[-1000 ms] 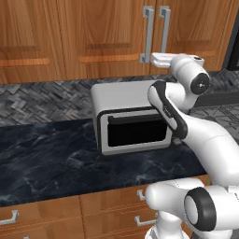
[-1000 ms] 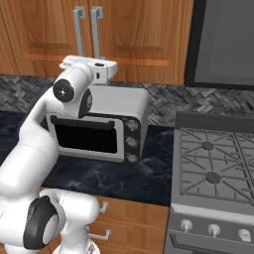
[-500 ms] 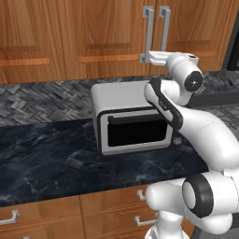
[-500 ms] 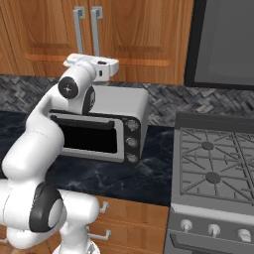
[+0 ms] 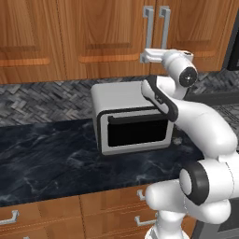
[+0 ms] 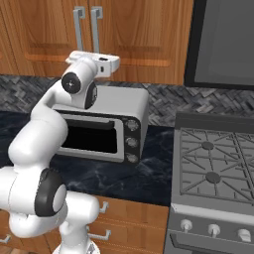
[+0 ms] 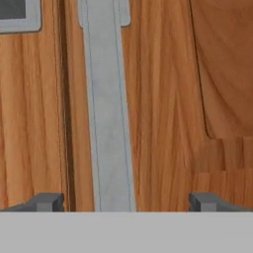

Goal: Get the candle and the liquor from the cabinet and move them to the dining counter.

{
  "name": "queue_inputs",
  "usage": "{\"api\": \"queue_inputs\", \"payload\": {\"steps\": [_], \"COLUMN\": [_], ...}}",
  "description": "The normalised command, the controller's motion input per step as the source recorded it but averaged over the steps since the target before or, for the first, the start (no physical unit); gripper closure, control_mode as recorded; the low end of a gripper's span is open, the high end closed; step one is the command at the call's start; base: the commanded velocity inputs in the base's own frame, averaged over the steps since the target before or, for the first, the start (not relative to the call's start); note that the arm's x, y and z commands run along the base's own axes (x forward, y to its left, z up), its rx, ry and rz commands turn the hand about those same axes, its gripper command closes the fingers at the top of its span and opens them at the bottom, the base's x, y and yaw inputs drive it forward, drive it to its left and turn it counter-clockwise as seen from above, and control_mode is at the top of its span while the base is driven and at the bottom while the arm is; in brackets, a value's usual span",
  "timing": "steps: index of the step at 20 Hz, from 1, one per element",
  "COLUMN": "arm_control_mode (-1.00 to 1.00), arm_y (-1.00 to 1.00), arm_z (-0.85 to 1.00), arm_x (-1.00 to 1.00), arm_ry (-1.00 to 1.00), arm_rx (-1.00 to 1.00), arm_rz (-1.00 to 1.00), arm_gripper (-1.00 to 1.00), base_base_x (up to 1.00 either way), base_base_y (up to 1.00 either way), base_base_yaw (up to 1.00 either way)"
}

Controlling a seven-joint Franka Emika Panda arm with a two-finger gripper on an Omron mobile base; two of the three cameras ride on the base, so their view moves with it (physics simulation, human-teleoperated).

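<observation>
The cabinet [image 5: 102, 37] is a reddish-brown wall unit, and both of its panelled doors are closed. The candle and the liquor are hidden. Two grey bar handles [image 5: 148, 28] flank the seam between the doors. My gripper [image 5: 145, 56] is raised to the lower end of the right handle and points at the door. In the hand view that handle [image 7: 106, 113] runs between my open fingertips [image 7: 47, 201], a little off centre, and nothing is gripped. From the right base view my gripper [image 6: 101, 55] sits just under the handles [image 6: 95, 27].
A silver toaster oven [image 5: 130, 123] stands on the dark marble counter [image 5: 46, 158] right below my arm. A gas stove [image 6: 218, 168] is to the right, with a dark appliance panel [image 6: 223, 42] above it. Wooden drawers [image 5: 42, 214] run under the counter.
My hand has edged slightly toward the cabinet handle. The jaws have stayed open and the doors have stayed closed.
</observation>
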Motion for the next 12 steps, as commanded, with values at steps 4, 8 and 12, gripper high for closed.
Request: {"api": "queue_inputs", "payload": {"steps": [4,8,12], "arm_control_mode": [-1.0,-1.0,-1.0], "arm_y": [0.18,0.14,0.01], "arm_z": [0.0,0.0,0.0], "arm_x": [0.39,0.54,0.58], "arm_ry": [0.0,0.03,0.08], "arm_rx": [-0.02,0.0,0.0], "arm_rz": [0.0,0.0,0.0], "arm_gripper": [-1.0,-1.0,-1.0], "base_base_x": [0.0,0.0,0.0], "base_base_y": [0.0,0.0,0.0], "base_base_yaw": [0.0,0.0,0.0]}}
